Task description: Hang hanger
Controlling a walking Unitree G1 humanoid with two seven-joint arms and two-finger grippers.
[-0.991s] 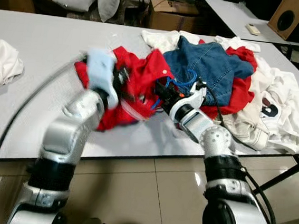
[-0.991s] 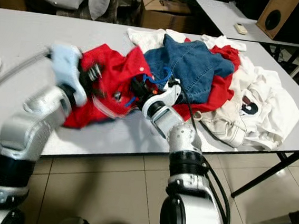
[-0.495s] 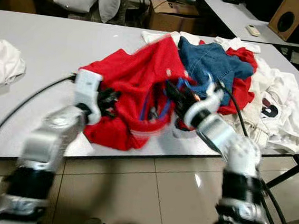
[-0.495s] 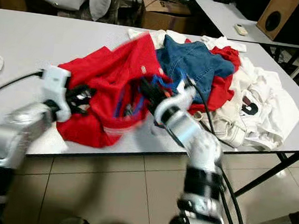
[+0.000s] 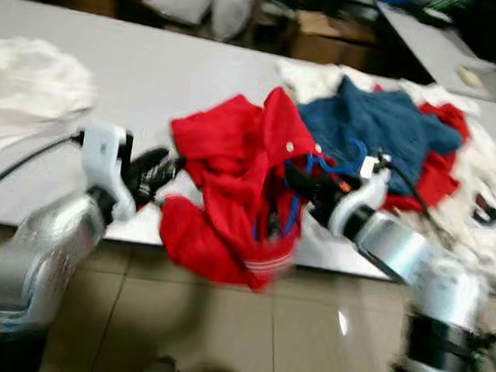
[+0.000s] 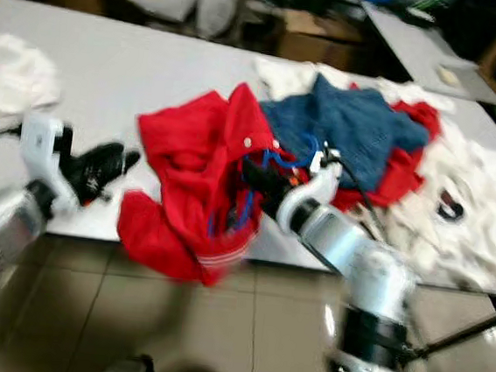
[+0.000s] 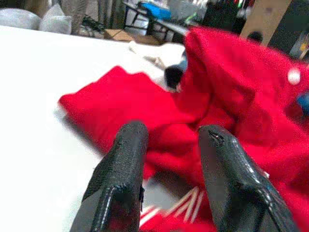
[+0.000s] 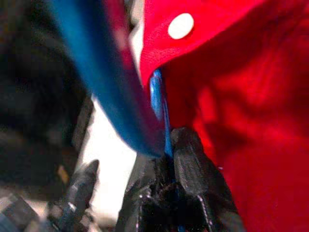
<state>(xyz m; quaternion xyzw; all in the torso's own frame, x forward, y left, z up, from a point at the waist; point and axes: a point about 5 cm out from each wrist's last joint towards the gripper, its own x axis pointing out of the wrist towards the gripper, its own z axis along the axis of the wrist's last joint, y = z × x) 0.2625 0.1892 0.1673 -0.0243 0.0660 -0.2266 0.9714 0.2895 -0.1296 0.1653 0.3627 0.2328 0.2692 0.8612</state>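
Beside the denim garment (image 5: 385, 133), at the table (image 5: 109, 76) edge, the blue hanger (image 5: 294, 212) is pinched in the closed right tool (image 5: 306, 178), threaded inside the red shirt (image 5: 236, 176), which is lifted and partly draped over that edge. Just beside the shirt's left side, the left tool (image 7: 169, 145) is held open and empty, its fingers (image 7: 125, 159) spread. A slip is judged possible: loose cloth could slide off the hanger, or the thin hanger could twist within the pinch.
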